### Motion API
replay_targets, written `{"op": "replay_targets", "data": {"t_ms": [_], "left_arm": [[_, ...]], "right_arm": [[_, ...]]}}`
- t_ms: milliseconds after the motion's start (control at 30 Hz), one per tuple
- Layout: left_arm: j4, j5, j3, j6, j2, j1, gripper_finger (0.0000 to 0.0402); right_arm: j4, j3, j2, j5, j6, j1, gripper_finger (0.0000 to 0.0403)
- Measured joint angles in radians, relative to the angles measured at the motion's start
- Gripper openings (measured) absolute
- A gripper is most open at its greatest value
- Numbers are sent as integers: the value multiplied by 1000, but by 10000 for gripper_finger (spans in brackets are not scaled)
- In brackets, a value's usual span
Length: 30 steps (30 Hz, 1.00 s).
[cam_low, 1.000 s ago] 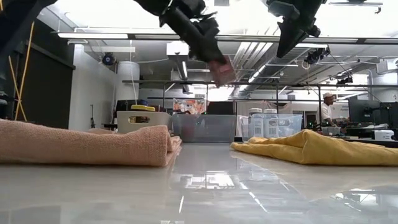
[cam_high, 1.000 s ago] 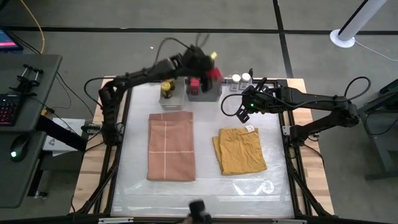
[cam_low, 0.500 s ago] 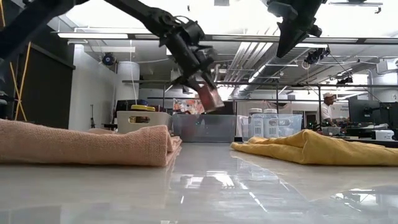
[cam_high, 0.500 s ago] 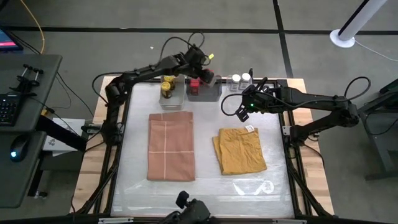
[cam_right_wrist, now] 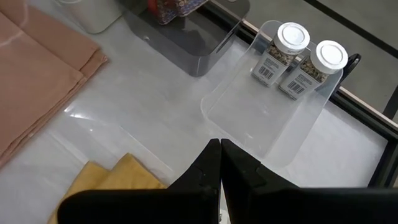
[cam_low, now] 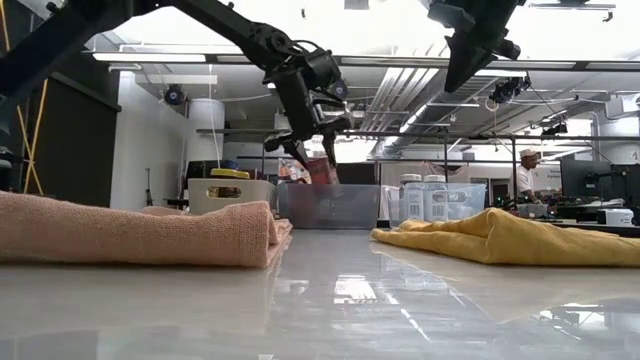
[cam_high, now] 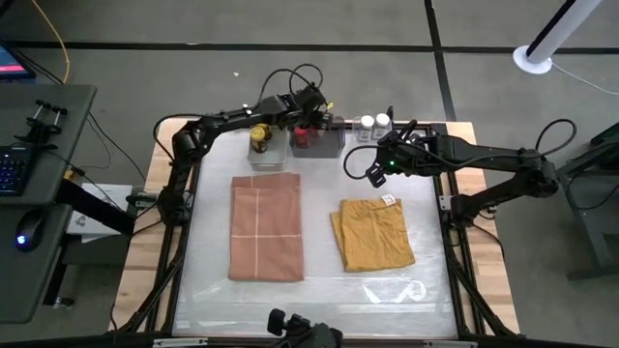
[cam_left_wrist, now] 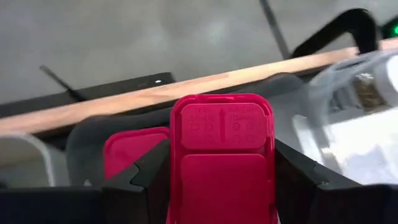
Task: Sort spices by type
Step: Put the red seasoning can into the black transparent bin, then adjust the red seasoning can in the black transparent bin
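Now my left gripper (cam_left_wrist: 221, 186) is clamped on a red tin (cam_left_wrist: 221, 149), low over the grey bin (cam_high: 319, 143) beside its twin (cam_left_wrist: 127, 152); next I judge: lower, release; my right gripper (cam_right_wrist: 219, 163), fingers together and empty, hangs near the shakers (cam_right_wrist: 305, 56).

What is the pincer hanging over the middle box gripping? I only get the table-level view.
Observer: A red tin, clamped in the left pincer; its wrist view shows it clearly.
Visitor: Is the box under it empty?
Observer: No, a second red tin sits in that grey box.
Visitor: And the other pincer, up top?
Observer: The right pincer is shut on nothing, above bare table beside a clear tray that holds two white-topped shakers.
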<state>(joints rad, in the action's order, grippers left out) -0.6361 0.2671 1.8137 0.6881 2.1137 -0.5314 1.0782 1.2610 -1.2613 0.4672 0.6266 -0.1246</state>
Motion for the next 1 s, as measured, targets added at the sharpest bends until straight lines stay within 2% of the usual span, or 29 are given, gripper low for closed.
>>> {"op": "replay_targets", "data": {"t_ms": [167,333,500,600,833,1000], "left_arm": [[-30,83,0,83,23,19,185],[-17,86,0,88,32,19,190],[-2,87,-1,51,34,19,255],[10,85,-1,34,34,19,278],[13,56,9,30,31,14,286],[27,22,70,-93,-19,-8,284]], "right_arm": [[0,0,0,3,2,0,0],[-4,0,0,2,2,0,0],[-5,0,0,2,2,0,0],[-6,0,0,2,2,0,0],[-18,0,0,2,2,0,0],[-111,0,0,-5,-3,-20,0]]}}
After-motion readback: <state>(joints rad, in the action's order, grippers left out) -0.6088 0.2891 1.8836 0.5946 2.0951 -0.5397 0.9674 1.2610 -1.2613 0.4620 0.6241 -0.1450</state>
